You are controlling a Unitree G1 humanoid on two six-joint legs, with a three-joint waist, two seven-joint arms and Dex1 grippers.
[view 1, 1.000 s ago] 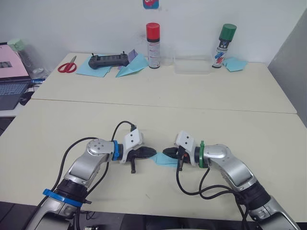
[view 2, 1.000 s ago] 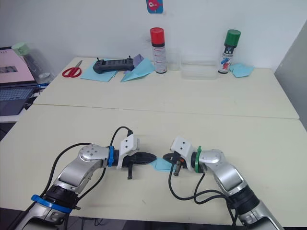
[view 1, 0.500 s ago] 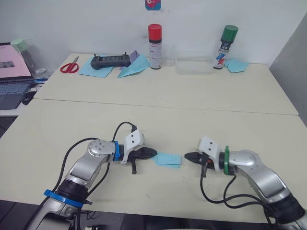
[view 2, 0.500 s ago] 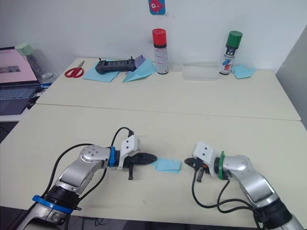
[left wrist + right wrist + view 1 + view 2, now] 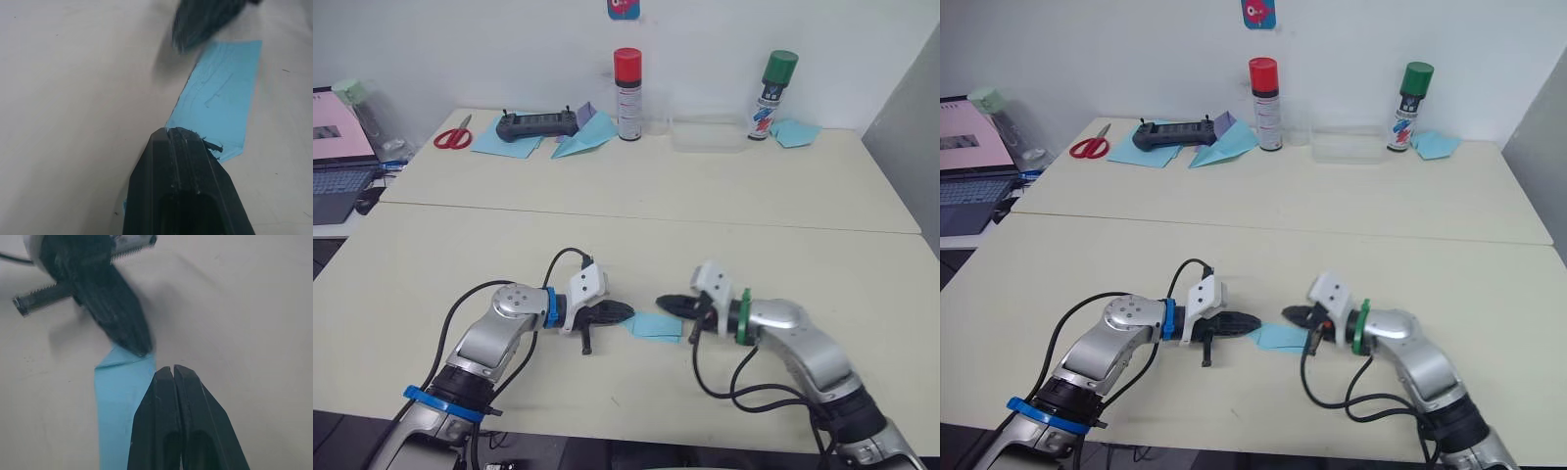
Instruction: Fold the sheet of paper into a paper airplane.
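Left pincer [image 5: 625, 314] (closed) on sheet of paper [image 5: 655, 327]

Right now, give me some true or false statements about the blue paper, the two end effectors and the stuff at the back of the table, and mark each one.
1. The left end effector is shut at one end of the sheet of paper. True.
2. The sheet of paper is held up off the table. False: it lies flat on the table.
3. The right end effector is wide open. False: its fingers are together, over the paper's far edge.
4. The red-capped spray can lies on its side. False: it stands upright at the back.
5. Red-handled scissors lie at the back left, near the black controller. True.
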